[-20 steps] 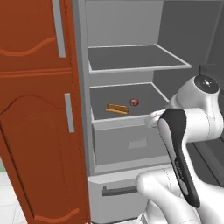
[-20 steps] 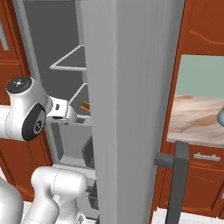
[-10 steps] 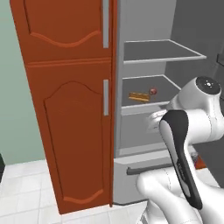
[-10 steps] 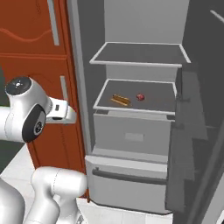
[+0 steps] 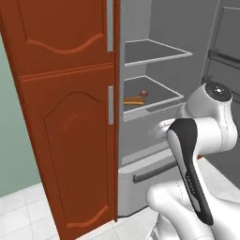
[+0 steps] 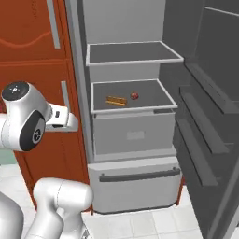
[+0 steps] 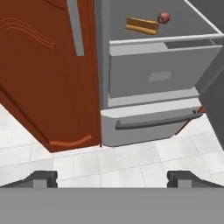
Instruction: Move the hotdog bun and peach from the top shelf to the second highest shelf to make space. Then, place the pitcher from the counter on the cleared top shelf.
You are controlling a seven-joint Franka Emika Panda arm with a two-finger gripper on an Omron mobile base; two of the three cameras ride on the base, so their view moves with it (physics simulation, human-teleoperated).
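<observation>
Already lying on the second highest shelf: hotdog bun with peach just beside its right end, long axis roughly parallel to the pale front edge. Above, top shelf bare. From the claw, fingers spread wide and holding nothing, up and ahead past the drawer front. Probably next: pitcher, somewhere off to the right.

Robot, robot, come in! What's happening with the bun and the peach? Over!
Gripper open, holding nothing. Hotdog bun and peach side by side on the lower fridge shelf. Upper shelf bare.
</observation>
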